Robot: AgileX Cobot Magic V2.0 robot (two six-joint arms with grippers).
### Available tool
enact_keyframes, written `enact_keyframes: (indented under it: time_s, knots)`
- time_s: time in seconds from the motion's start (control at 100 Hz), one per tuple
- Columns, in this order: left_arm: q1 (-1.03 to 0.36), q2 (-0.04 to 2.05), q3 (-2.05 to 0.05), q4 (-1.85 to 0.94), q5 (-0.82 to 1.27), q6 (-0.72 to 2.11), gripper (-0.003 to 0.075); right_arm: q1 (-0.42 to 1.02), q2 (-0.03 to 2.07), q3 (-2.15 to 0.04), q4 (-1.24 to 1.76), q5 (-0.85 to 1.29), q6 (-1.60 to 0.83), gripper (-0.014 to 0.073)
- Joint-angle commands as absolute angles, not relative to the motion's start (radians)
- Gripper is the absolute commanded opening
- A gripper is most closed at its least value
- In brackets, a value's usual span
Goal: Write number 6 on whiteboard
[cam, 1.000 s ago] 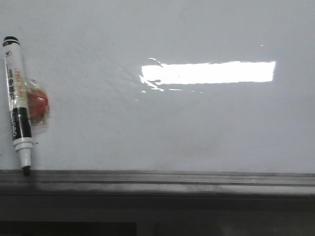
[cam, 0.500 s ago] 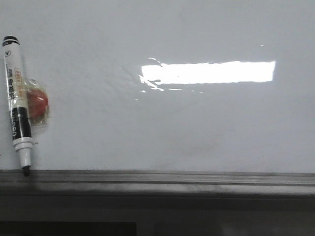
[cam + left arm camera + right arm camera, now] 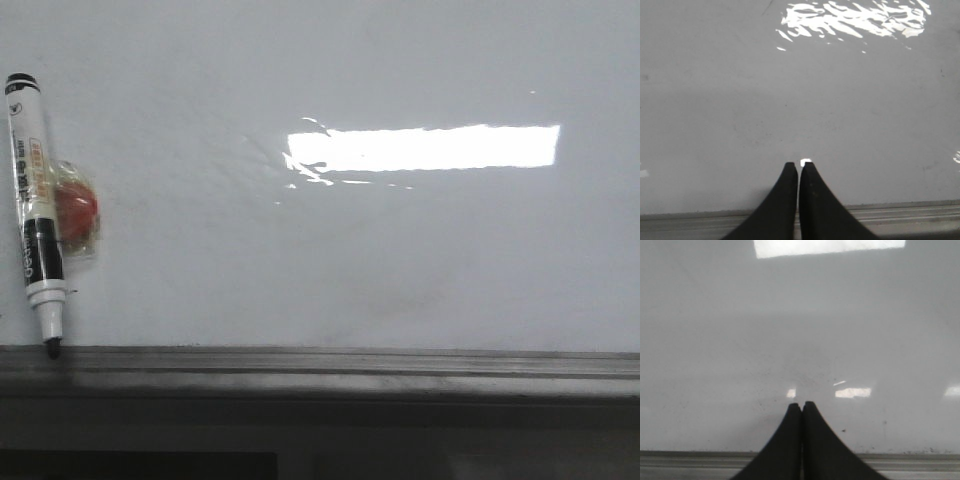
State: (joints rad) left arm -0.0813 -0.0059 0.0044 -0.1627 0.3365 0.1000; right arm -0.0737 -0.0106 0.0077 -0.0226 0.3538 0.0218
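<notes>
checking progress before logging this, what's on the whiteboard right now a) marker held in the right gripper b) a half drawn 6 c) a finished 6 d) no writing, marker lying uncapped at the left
d: the whiteboard bears no digit, and the uncapped marker lies at its left edge, tip by the ledge; left gripper and right gripper are both shut on nothing.
</notes>
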Motion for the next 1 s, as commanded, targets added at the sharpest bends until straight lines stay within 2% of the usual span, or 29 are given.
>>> enact_keyframes:
  time_s: [0.0,0.42,0.76,0.99]
  knots:
    - [-0.078,-0.036,0.049,-0.174,0.286,0.098,-0.0019,-0.078,-0.03,0.041,-0.037,0.319,0.015,-0.0065]
    - [-0.078,-0.036,0.049,-0.174,0.204,0.098,-0.0019,-0.078,-0.03,0.041,-0.037,0.31,0.015,-0.0065]
    - [-0.078,-0.036,0.049,-0.181,0.082,0.098,-0.0019,-0.078,-0.03,0.041,-0.028,0.136,0.015,-0.0065]
    - [-0.078,-0.036,0.033,-0.183,0.074,0.098,-0.0019,-0.078,-0.019,0.041,0.034,0.066,0.023,-0.0064]
